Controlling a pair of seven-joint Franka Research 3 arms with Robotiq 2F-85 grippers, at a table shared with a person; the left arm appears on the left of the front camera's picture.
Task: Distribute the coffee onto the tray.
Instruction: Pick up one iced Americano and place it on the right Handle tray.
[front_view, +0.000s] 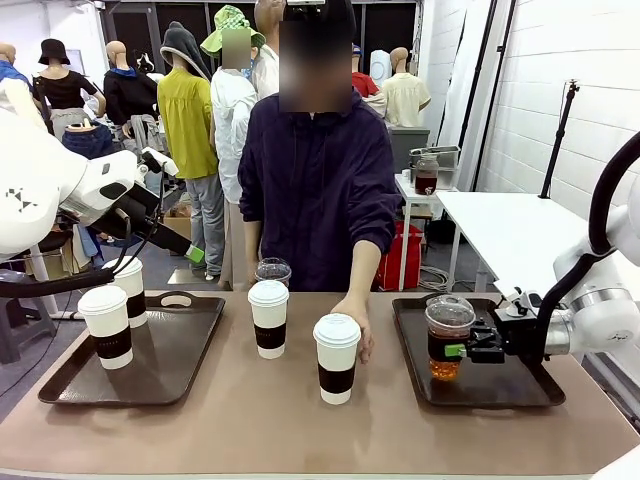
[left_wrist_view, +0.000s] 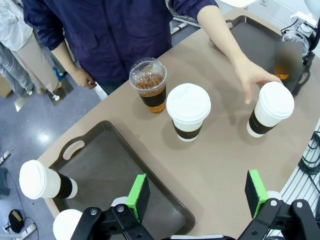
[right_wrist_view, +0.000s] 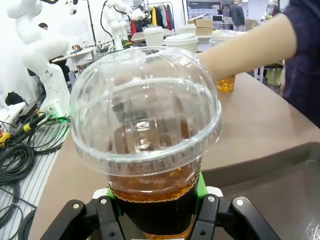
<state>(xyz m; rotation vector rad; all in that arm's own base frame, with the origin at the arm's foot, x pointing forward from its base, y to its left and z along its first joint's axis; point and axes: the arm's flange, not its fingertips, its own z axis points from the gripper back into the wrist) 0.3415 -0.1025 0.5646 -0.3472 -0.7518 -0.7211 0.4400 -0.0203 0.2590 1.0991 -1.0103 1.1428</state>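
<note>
Left tray (front_view: 62, 385): two rear paper cups (front_view: 108, 326), white lids, dark sleeves, upright at its left end. Table (front_view: 300, 430) centre: middle paper cup (front_view: 268, 318) and near paper cup (front_view: 337, 357), same type, upright; clear far dome cup (front_view: 272, 271) of brown coffee beyond them. Right tray (front_view: 505, 388): held dome cup (front_view: 449, 320), upright, clamped by right end effector (front_view: 450, 351).

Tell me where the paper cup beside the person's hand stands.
In the front view the paper cup stands mid-table between the left tray and right tray, the person's hand at its right side, another sleeved cup to its left.
</note>
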